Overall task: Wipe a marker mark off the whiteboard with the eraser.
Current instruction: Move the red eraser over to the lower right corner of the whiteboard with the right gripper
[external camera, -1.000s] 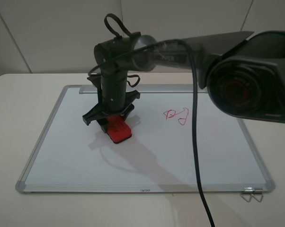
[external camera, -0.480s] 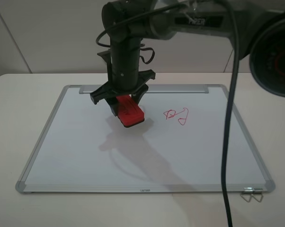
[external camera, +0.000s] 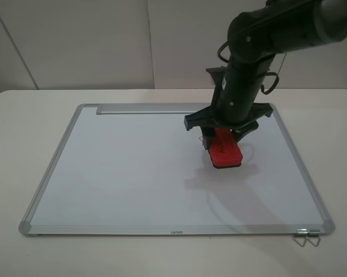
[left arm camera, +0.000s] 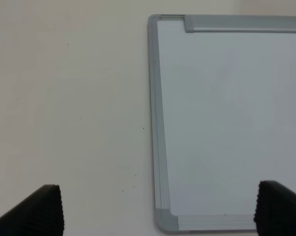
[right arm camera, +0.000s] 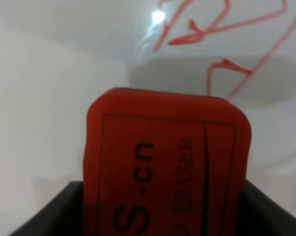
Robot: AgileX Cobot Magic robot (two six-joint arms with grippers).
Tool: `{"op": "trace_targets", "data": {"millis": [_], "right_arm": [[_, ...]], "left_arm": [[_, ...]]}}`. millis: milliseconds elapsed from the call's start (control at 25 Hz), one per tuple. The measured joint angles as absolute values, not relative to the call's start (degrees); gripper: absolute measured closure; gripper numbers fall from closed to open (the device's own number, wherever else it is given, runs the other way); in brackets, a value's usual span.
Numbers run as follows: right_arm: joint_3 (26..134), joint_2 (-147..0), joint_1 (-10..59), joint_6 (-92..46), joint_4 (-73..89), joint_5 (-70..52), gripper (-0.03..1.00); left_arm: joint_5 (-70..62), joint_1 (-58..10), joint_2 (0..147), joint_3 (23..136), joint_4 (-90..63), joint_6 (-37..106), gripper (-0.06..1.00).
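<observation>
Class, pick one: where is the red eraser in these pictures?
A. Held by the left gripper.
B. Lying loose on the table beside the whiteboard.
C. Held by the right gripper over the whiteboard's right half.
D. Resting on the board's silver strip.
C: the right gripper is shut on the eraser over the right half of the whiteboard.
</observation>
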State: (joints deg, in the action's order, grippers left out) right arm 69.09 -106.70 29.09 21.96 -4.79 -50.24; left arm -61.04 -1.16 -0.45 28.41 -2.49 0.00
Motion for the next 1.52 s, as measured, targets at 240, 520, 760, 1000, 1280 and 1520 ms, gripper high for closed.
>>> {"op": "trace_targets", "data": {"millis": [240, 520, 760, 1000, 1280, 1520], "right_arm": [[52.21, -95.4, 21.56, 24.09, -4.84, -42.64, 0.45], [41.79, -89.42, 16.89, 27.6, -8.35, -38.49, 0.45], [38.27, -89.22, 16.59, 30.14, -12.34, -36.12, 0.45], [35.57, -89.22, 16.59, 30.3, -13.81, -31.17, 0.45], [33.13, -89.22, 16.59, 30.35, -14.17, -28.51, 0.45], [31.16, -89.2, 16.59, 30.35, -14.48, -26.18, 0.45]], "left_arm": [[-61.04, -1.16, -0.45, 28.41, -2.49, 0.0, 0.17], [-61.04, -1.16, -0.45, 28.41, -2.49, 0.0, 0.17], [-61.04, -1.16, -0.45, 28.41, -2.49, 0.0, 0.17], [-61.04, -1.16, -0.45, 28.41, -2.49, 0.0, 0.17], [-61.04, -1.16, -0.45, 28.41, -2.49, 0.0, 0.17], [-61.04, -1.16, -0.45, 28.41, -2.49, 0.0, 0.17]]}}
